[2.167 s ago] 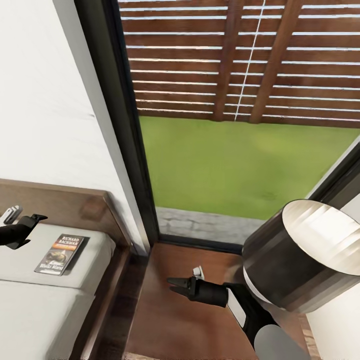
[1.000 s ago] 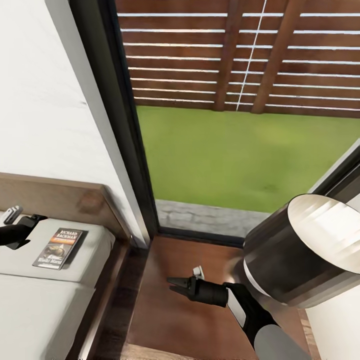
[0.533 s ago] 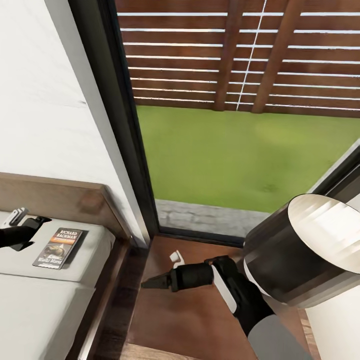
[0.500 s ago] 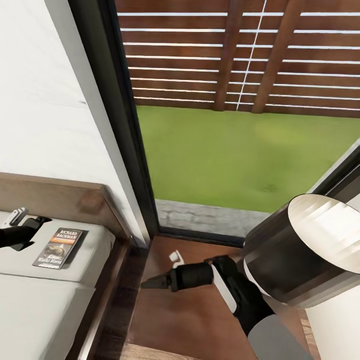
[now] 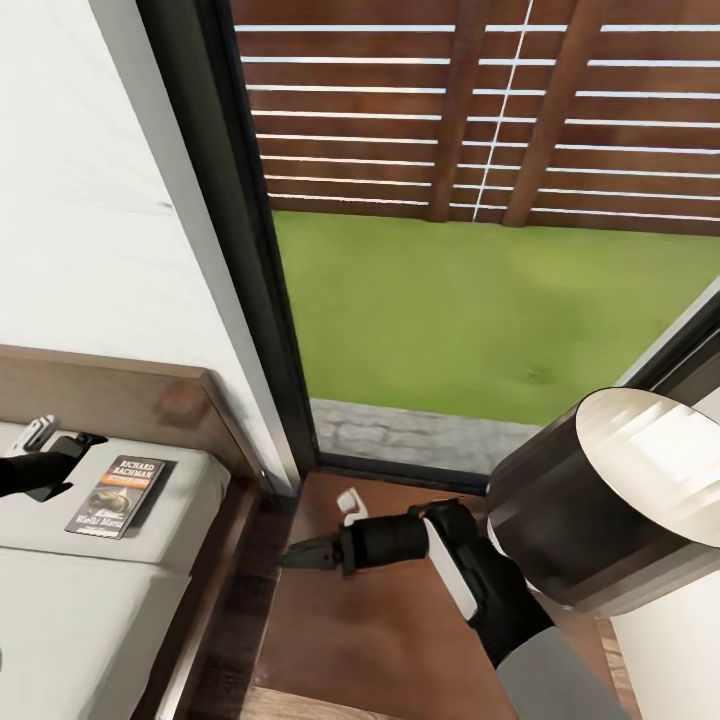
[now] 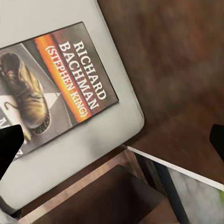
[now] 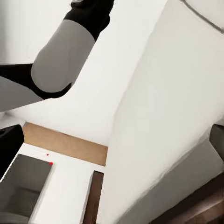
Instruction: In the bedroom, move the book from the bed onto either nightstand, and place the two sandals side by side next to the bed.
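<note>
book (image 5: 118, 483) on bed (image 5: 90, 600) at left, nightstand (image 5: 370, 640) right of bed, window (image 5: 480, 230) behind

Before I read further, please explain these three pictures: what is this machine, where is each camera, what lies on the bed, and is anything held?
It is a simulated two-armed robot. The head view looks down from its head: the left gripper hovers open beside the book, which lies flat on the bed. The right gripper, empty, its jaws wide open, is above the nightstand, next to a metal lamp shade. The left wrist view, from that arm, looks down between its fingers at the book's cover. The right wrist view shows the robot's arm, the bed's side and pale walls. Nothing is held.
</note>
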Robot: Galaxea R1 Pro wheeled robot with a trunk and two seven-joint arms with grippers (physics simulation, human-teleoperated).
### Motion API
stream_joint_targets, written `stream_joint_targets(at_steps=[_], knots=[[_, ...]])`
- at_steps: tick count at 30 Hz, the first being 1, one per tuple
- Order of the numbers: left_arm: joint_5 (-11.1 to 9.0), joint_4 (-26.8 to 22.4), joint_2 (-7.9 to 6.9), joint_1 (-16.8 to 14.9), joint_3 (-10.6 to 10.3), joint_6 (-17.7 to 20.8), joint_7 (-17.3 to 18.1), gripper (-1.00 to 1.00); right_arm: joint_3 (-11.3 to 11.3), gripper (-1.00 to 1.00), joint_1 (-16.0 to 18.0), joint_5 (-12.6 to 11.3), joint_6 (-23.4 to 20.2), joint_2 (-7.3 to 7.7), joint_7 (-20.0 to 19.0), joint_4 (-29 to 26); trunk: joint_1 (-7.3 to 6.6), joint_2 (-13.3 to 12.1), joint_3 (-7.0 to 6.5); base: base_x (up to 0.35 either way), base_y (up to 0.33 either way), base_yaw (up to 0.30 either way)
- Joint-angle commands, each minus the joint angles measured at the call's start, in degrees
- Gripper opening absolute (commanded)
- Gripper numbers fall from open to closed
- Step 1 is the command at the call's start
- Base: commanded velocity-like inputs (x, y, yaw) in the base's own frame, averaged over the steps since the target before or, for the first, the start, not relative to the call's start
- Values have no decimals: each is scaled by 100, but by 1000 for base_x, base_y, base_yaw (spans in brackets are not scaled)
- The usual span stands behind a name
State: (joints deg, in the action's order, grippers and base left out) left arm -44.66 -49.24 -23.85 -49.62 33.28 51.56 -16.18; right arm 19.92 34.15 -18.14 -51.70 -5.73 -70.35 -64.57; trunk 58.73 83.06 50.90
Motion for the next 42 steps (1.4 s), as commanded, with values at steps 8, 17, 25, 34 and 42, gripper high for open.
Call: stream_joint_targets(at_steps=[8, 17, 25, 34, 42], knots=[[-61, 213, 3, 5, 2, 15, -36, 100, 2, 100, 3, -177, 11, 15, -164, -571, 0, 2, 4, 0, 0, 0], [-61, 234, 3, 5, 3, 21, -35, 100, 20, 100, 3, -185, 59, 19, -241, -644, 0, 2, 4, 0, 0, 0], [-61, 420, 4, 5, 0, 12, -27, 100, 36, 100, 3, -152, 64, 11, -201, -645, 0, 2, 4, 0, 0, 0], [-61, 432, 4, 5, -8, 11, -20, 100, 47, 100, 3, -146, 64, -7, -198, -637, 0, 2, 61, 0, 0, 0], [-61, 432, 4, 5, -309, 4, -10, 100, 49, 100, 3, -146, 64, -8, -198, -628, 0, 2, 133, 0, 0, 0]])
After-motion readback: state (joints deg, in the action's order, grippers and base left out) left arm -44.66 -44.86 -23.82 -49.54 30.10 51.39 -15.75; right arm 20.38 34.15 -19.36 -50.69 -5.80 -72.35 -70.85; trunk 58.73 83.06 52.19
